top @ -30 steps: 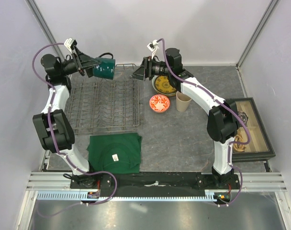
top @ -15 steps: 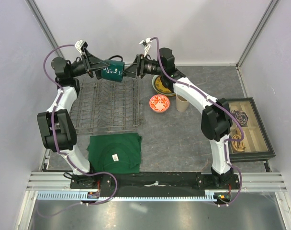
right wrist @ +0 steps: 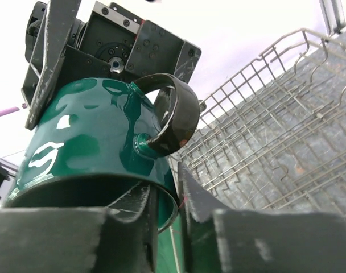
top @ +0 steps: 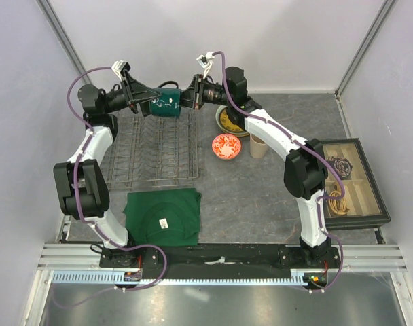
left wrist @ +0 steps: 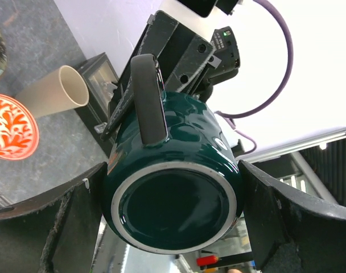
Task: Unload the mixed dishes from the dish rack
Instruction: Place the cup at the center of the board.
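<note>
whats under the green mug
The far end of the dish rack, wire tines showing in the right wrist view. The dark green mug is held in the air and hides the spot straight below it.

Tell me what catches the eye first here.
A dark green mug hangs in midair over the far edge of the dish rack, gripped by both arms at once: the left tool around its body, the right tool pinching its rim. The rack below looks bare.

Overhead camera looks down from the near edge over the whole table [top: 261,197]; two wrist cameras, facing each other, sit tight on one mug [top: 167,103] above the far end of the rack [top: 152,151].
</note>
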Robot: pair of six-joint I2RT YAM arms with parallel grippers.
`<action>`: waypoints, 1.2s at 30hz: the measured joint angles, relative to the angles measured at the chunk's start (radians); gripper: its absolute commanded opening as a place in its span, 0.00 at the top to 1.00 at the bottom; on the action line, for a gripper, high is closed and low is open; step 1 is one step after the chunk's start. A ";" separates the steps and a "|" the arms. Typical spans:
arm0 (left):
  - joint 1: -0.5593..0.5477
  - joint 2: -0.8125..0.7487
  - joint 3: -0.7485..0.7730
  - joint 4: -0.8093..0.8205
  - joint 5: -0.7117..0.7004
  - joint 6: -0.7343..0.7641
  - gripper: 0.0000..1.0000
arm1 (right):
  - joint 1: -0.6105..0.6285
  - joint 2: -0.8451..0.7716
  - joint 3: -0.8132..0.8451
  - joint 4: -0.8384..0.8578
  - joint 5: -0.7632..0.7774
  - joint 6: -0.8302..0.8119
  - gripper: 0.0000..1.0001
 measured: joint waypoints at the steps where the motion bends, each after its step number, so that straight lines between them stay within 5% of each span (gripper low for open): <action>1: 0.000 -0.003 -0.003 -0.005 -0.003 -0.009 0.98 | 0.000 0.002 0.000 0.008 -0.002 -0.005 0.92; 6: 0.002 -0.016 -0.022 -0.020 -0.017 -0.057 0.97 | -0.002 0.009 0.000 0.034 -0.027 -0.030 1.00; 9: 0.002 -0.019 -0.029 -0.020 -0.018 -0.060 0.81 | -0.003 0.009 0.000 0.033 -0.036 -0.029 1.00; 10: 0.002 -0.019 -0.030 -0.020 -0.018 -0.060 0.62 | -0.003 0.010 0.000 0.033 -0.037 -0.028 1.00; 13: 0.002 -0.019 -0.031 -0.020 -0.017 -0.060 0.40 | -0.004 0.010 0.000 0.033 -0.041 -0.027 1.00; 16: 0.002 -0.023 -0.035 -0.023 -0.018 -0.058 0.28 | -0.005 0.010 0.000 0.032 -0.045 -0.026 1.00; 28: 0.016 -0.043 -0.039 -0.092 -0.017 -0.019 0.04 | -0.013 0.009 0.000 0.031 -0.056 -0.010 1.00; 36: 0.040 -0.056 -0.048 -0.119 -0.012 0.070 0.01 | -0.030 0.009 0.000 0.024 -0.071 0.043 1.00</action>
